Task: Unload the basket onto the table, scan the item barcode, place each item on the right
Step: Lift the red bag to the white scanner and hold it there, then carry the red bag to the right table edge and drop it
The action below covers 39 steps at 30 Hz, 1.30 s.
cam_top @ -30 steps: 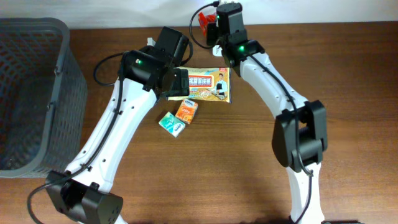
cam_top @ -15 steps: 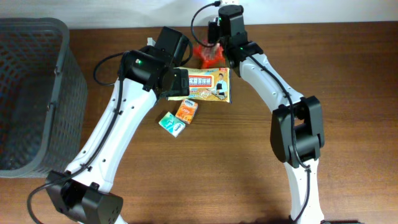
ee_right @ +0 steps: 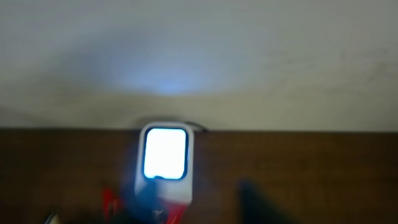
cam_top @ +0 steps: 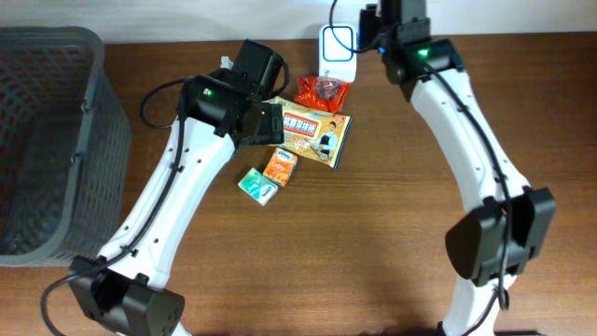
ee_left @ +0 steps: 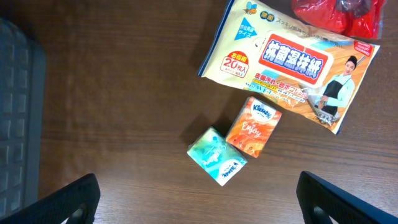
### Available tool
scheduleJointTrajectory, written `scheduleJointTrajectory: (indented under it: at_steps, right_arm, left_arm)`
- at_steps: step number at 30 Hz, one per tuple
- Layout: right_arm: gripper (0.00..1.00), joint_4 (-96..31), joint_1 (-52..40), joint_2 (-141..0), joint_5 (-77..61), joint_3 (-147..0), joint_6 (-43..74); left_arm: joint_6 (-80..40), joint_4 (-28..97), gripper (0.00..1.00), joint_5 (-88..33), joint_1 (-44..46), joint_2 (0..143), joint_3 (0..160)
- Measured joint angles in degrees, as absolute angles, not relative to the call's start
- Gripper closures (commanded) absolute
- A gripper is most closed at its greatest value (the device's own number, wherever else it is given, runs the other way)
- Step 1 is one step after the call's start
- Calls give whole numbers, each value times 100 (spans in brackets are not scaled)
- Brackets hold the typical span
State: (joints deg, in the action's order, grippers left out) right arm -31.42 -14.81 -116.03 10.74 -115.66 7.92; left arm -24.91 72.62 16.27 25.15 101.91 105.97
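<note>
Overhead, upper centre: red packet (cam_top: 323,92) lies just below the lit scanner (cam_top: 337,47); left tool (ee_left: 199,205) spread wide; right tool (cam_top: 387,21), half open.

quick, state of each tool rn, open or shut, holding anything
left tool: open, empty
right tool: half open, empty; red pack lies apart from it
</note>
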Motion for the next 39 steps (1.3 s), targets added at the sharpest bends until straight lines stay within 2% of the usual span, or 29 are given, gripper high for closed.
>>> scheduleJointTrajectory:
  at_steps: [13, 22, 25, 26, 29, 32, 34, 35, 36, 37, 39]
  right_arm:
    - [29, -2888, -1549, -13469, 244, -11461, 1857]
    - [30, -2971, -1723, -13922, 202, -11458, 2716]
    - [33, -3063, -1741, -13937, 200, -11458, 2893]
    - [35, -3107, -1747, -13937, 202, -11458, 2961]
    - [51, -3293, -1789, -13937, 202, -11458, 3142]
    - [53, -3363, -1850, -13937, 202, -11458, 3236]
    - [71, -3437, -1872, -13937, 204, -11458, 3280]
    - [84, -3476, -1876, -13937, 200, -11458, 3301]
    - [93, -3540, -1876, -13937, 200, -11458, 3334]
    - [96, -3581, -1879, -13937, 202, -11458, 3308]
    - [96, -3642, -1879, -13937, 204, -11465, 3341]
  left_arm:
    - [-2491, 7290, 1, 1625, 2515, 10191, 10597]
    - [-2491, 7216, 1, 1625, 2515, 10191, 10597]
    - [-2491, 7201, 1, 1625, 2515, 10191, 10597]
    - [-2491, 7190, 0, 1625, 2515, 10191, 10597]
    - [-2491, 7159, 1, 1625, 2515, 10191, 10597]
    - [-2491, 7161, 1, 1625, 2515, 10191, 10597]
    - [-2491, 7159, 1, 1625, 2515, 10191, 10597]
    - [-2491, 7159, 1, 1625, 2515, 10191, 10597]
    - [-2491, 7159, 0, 1625, 2515, 10191, 10597]
    - [-2491, 7161, 1, 1625, 2515, 10191, 10597]
    - [-2488, 7161, 1, 1625, 2515, 10191, 10597]
